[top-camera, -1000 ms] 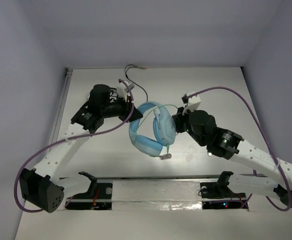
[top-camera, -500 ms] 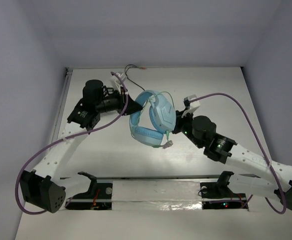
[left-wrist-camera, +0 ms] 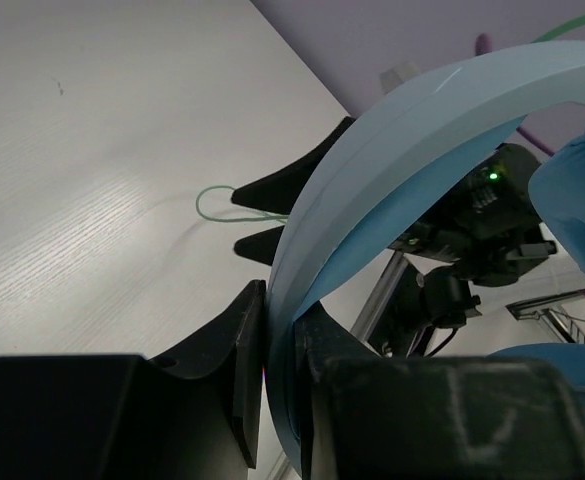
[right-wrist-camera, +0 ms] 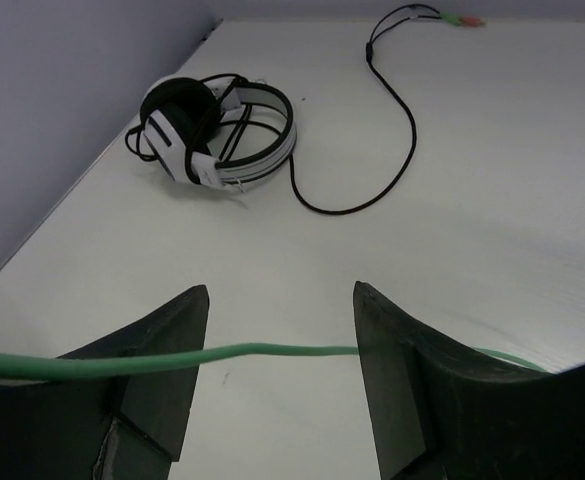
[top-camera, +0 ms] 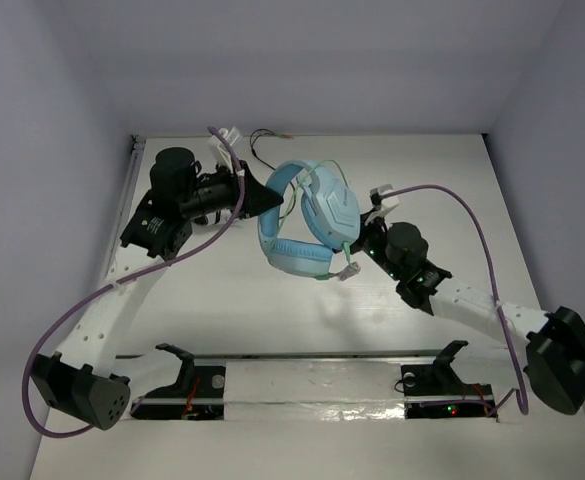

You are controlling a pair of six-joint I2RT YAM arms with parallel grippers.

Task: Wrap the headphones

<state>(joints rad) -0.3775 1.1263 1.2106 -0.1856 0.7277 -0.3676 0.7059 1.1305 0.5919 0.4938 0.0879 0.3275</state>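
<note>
Fingers, left: the left gripper (left-wrist-camera: 282,340) has both fingers (left-wrist-camera: 242,350) pressed together on the headband (left-wrist-camera: 372,190), with only the band's thin edge between them.
Fingers, right: the right gripper (right-wrist-camera: 279,300) stands apart, and the cable (right-wrist-camera: 252,350) runs loose across the gap, not pinched.
Headphones: the headphones (top-camera: 307,225) hang clear of the table (top-camera: 452,180) near its centre, a little toward 12 o'clock, carried by the left arm alone.
Left arm pose: it reaches in from 9 o'clock, wrist roughly level, and the gripper meets the band at the headphones' 10 o'clock.
Right arm pose: stretched low from 4 o'clock, its fingers point toward 10 o'clock just under the cups.
Risk, slip: the left grip is narrow and on the band's edge, so the heavy cups could swing or twist the band out of the jaws if the arm moves fast.
Risk, cable: with the right fingers apart the cable may slide off before they close, and any turns already laid could loosen.
Risk, snag: the dangling cable end at 5 o'clock of the cups could catch on the right wrist.
Risk, clutter: the small headphones (right-wrist-camera: 217,130) and their black cable (right-wrist-camera: 392,110) lie toward 11 o'clock, and a wide sweep could drag them.
</note>
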